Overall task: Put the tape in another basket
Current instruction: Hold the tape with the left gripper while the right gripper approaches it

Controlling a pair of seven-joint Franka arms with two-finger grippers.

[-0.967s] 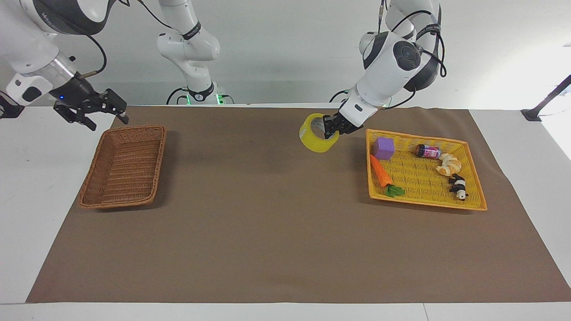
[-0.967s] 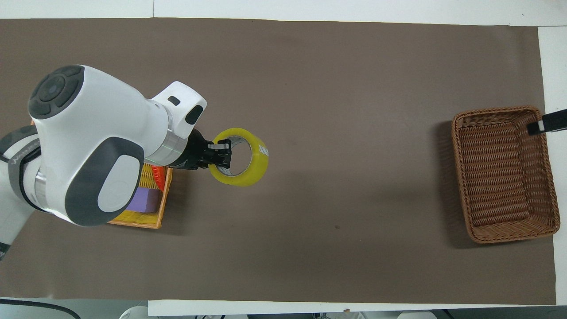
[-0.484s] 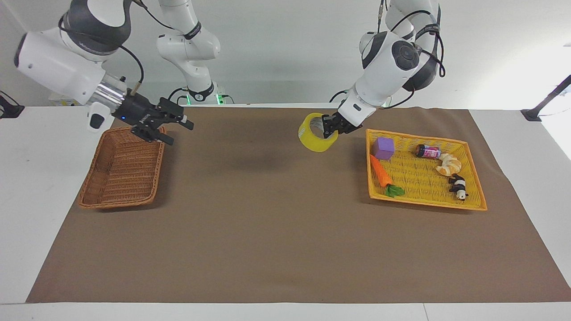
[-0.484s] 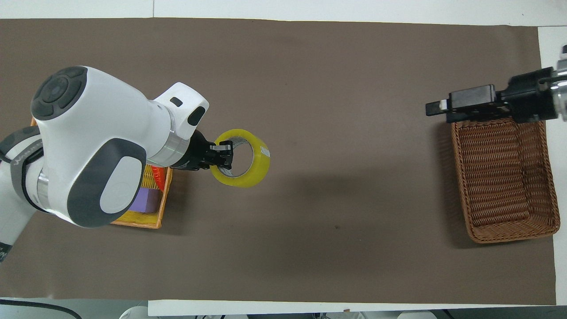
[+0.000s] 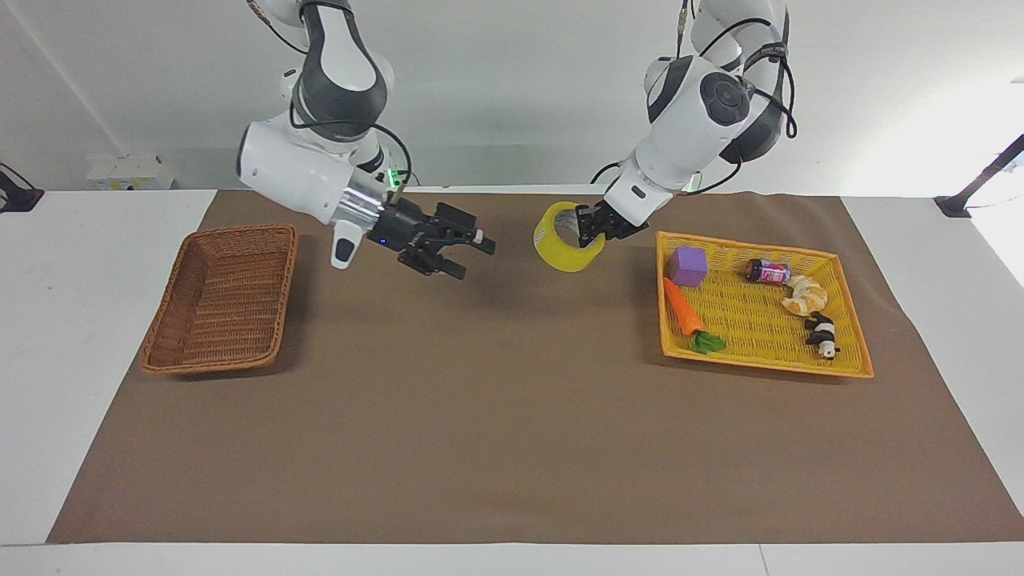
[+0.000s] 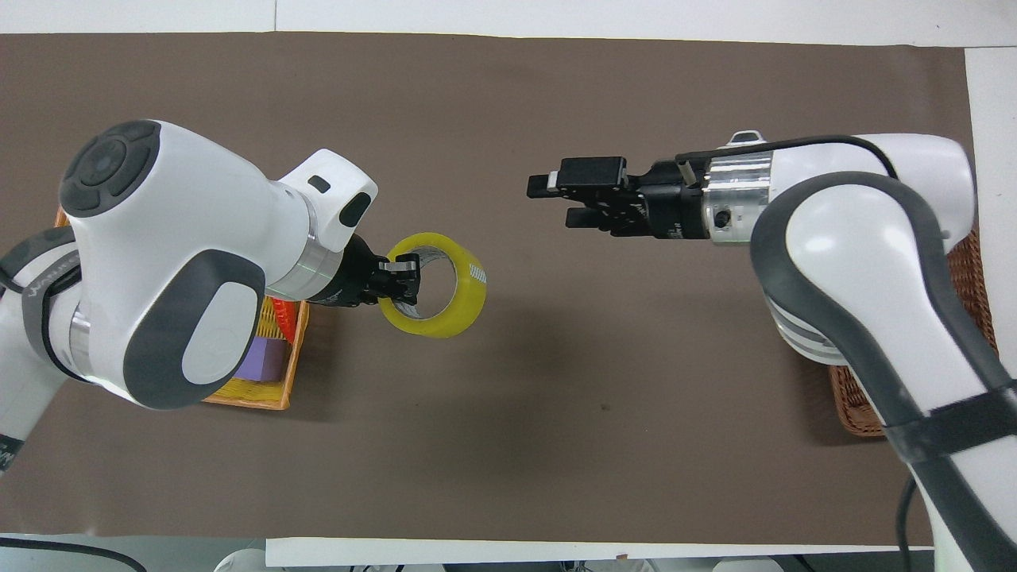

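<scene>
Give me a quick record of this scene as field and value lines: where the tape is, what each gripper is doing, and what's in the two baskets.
tape: yellow roll, held up over the brown mat, beside the yellow tray
left gripper: shut on the tape's wall
right gripper: open, empty, in the air over the mat, pointed toward the tape
brown basket: empty, at the right arm's end
yellow tray: holds purple cube, carrot, small can, pastry, panda figure
</scene>
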